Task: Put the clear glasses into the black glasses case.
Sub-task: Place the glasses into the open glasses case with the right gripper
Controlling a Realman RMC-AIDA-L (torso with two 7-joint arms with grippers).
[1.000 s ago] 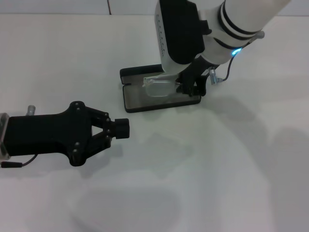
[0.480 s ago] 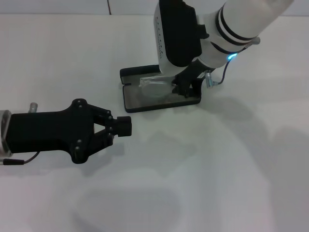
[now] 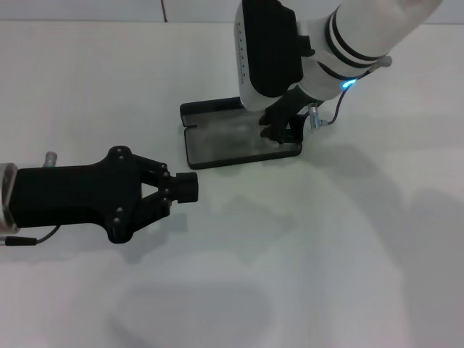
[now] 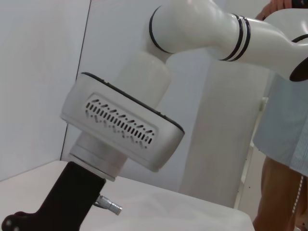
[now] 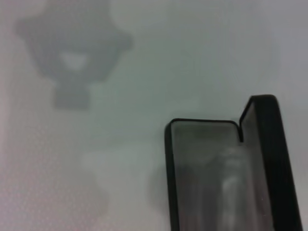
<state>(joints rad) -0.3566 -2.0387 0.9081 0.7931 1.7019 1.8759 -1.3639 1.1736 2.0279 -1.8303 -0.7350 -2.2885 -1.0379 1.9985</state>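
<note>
Right tool (image 3: 284, 130) sits low in the open black glasses case (image 3: 217, 145), grip unclear; left tool (image 3: 185, 190) shut, empty

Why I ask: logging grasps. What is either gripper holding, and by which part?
The left gripper holds nothing. The right gripper is low over the black glasses case; whether it grips anything cannot be told.
</note>
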